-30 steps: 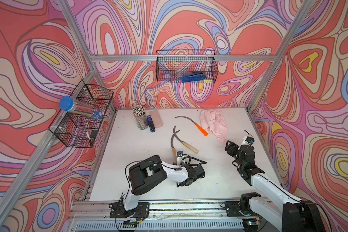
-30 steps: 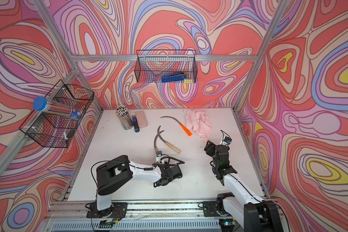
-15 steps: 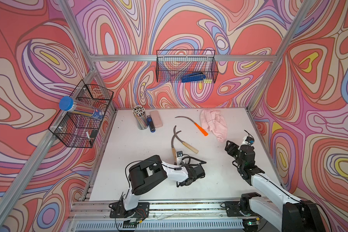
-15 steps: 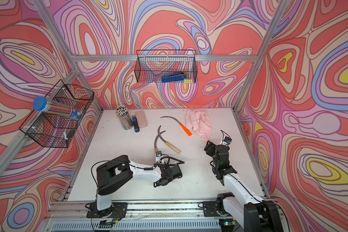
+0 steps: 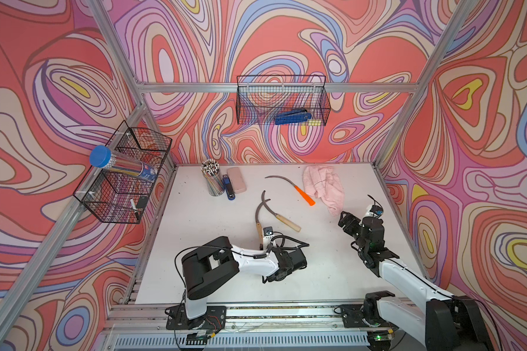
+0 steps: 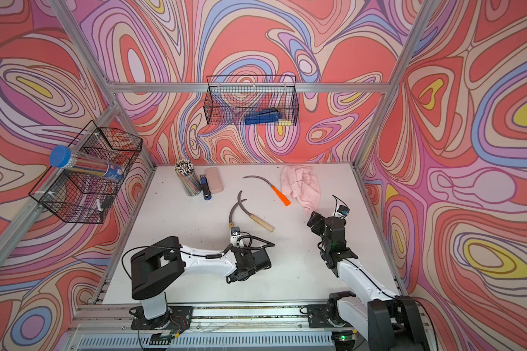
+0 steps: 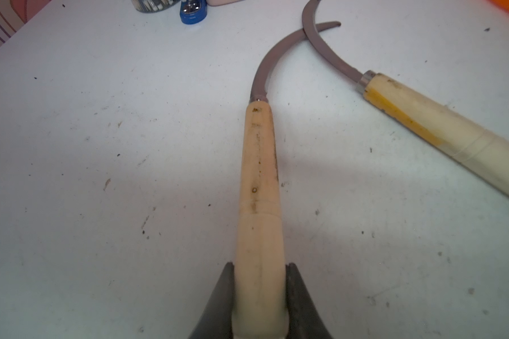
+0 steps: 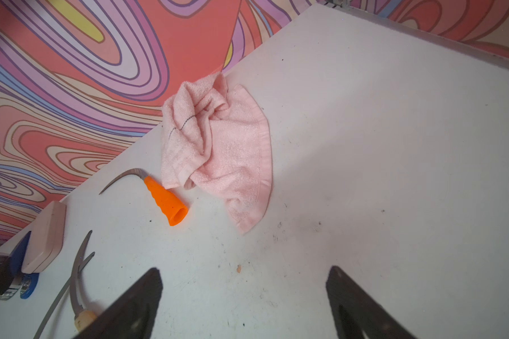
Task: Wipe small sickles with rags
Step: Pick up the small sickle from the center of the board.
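Note:
My left gripper (image 7: 259,265) is shut on the end of the pale wooden handle of one small sickle (image 7: 259,176), which is being lifted by that end off the white table with its grey blade (image 5: 258,209) curving away. That blade crosses the blade of a second wooden-handled sickle (image 7: 423,129) (image 5: 286,221). Farther back lies the orange-handled sickle (image 5: 305,196) (image 8: 165,202), with the crumpled pink rag (image 5: 323,185) (image 8: 218,141) right beside its handle. My right gripper (image 8: 245,268) (image 5: 344,220) is open and empty, just short of the rag's near corner.
At the back left of the table (image 5: 195,231) stand a cup of pencils (image 5: 212,179), a blue stapler (image 5: 229,190) and a smooth pink case (image 5: 236,179). Wire baskets hang on the back wall (image 5: 282,103) and the left wall (image 5: 125,173). Aluminium frame posts edge the table.
My left gripper has closed onto the wooden sickle handle. My right gripper has opened wider. My left arm has visibly shifted to the left, my right arm only slightly.

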